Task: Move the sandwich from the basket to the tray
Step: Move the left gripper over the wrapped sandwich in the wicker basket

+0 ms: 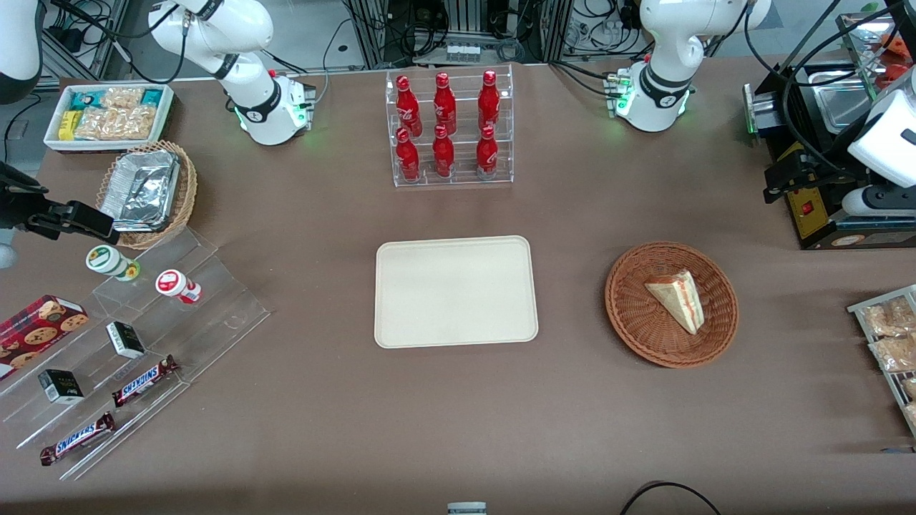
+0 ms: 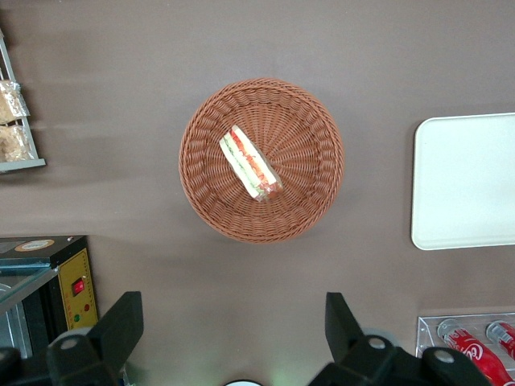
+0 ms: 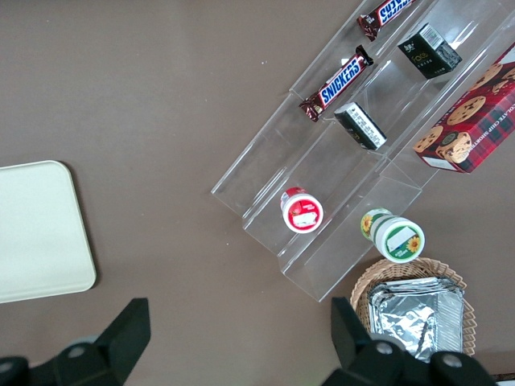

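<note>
A: Which step is in hand?

B: The very start, I'd judge. The sandwich (image 1: 678, 299) lies in the basket (image 1: 630, 315), and the tray (image 1: 456, 291) sits bare on the counter (image 1: 458, 415), toward the parked arm from the basket.

A: And the gripper?

B: The gripper (image 2: 233, 326) hangs high above the counter, just off the basket's rim, its fingers (image 2: 121, 326) spread wide with nothing between them.

A: So the next move?

B: Shift over the wedge, come down, and close across its flat faces, probably gently, since bread crushes.

A: Any writing?

B: Two bars (image 1: 145, 380) on the clear stepped shelf (image 1: 215, 315) read SNICKERS. The red bottles (image 1: 444, 125) carry white script, likely Coca-Cola, though it's too small to be sure.
</note>
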Tool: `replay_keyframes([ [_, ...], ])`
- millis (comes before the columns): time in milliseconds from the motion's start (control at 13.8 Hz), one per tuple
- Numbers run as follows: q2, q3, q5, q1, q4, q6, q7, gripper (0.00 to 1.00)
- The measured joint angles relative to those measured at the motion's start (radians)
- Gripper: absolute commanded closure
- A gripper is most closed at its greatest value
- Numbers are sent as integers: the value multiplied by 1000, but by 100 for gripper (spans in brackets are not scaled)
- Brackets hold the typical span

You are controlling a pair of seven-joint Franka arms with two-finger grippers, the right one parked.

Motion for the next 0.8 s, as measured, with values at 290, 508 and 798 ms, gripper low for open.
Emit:
replay_keyframes([
  [290, 2, 0, 2, 0, 0, 1, 0, 0],
  [508, 21, -2, 2, -1, -17, 45, 0, 0],
  [798, 49, -5, 1, -2, -159, 238, -25, 0],
])
